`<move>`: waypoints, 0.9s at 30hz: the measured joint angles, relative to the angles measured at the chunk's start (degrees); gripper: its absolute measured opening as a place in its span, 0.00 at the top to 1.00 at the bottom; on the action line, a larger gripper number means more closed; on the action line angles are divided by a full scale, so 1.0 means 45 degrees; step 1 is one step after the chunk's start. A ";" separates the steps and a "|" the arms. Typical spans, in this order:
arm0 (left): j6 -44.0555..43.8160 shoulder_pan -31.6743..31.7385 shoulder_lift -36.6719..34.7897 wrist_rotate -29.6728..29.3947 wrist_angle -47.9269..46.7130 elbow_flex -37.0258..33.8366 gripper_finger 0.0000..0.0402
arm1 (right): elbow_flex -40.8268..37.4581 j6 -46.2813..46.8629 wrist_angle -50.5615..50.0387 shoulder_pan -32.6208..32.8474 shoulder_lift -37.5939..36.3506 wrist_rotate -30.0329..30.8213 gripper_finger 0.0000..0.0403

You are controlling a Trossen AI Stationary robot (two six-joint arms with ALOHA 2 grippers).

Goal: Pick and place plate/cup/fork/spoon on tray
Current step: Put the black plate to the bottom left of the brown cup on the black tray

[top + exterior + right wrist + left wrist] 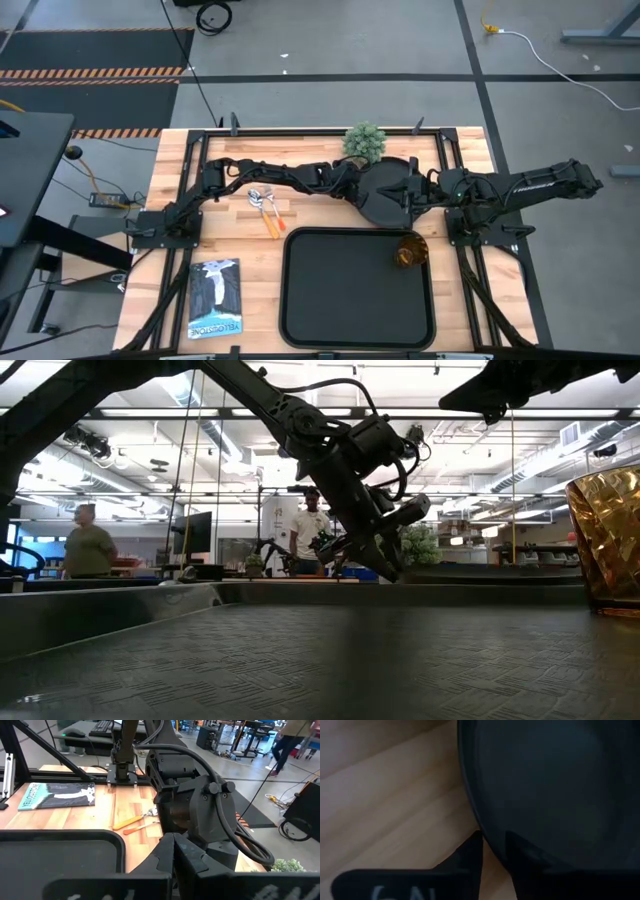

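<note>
The round black plate (392,205) sits on the wooden table just beyond the black tray (350,300). My left gripper (362,190) reaches in from the table's left and is closing on the plate's left rim. My right gripper (415,192) reaches in from the right high above the plate's right side, with its fingers close together. The amber cup (408,251) stands upright on the tray's far right corner. The fork and spoon (267,212) lie side by side on the table left of the plate; I cannot tell which is which. My left gripper (494,850) straddles the plate's left rim (487,832), one finger outside over the wood and one inside over the plate's floor. The fingers slant down from the table's left. The plate is about level; I cannot tell whether it is clear of the table. My right gripper (174,847) has its fingers closed together high above the plate's right side, coming from the table's right. The fingers are well above the plate and do not hold it.
A small green plant (365,143) stands just beyond the plate at the far edge. A book (215,298) lies at the near left. The two arms reach in over the plate. People stand in the room beyond the table (88,545).
</note>
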 joint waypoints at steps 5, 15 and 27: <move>0.0037 0.0000 0.0000 0.0077 -0.0001 0.0000 0.84 | 0.0000 0.0025 0.0019 0.0000 0.0000 0.0000 0.97; 0.0203 -0.0007 0.0000 0.0104 -0.0006 0.0010 0.91 | 0.0005 0.0033 0.0029 0.0000 0.0000 0.0000 0.97; 0.0375 0.0101 0.0000 0.0077 -0.0001 0.0010 0.95 | 0.0005 0.0044 -0.0044 0.0000 0.0000 0.0000 0.97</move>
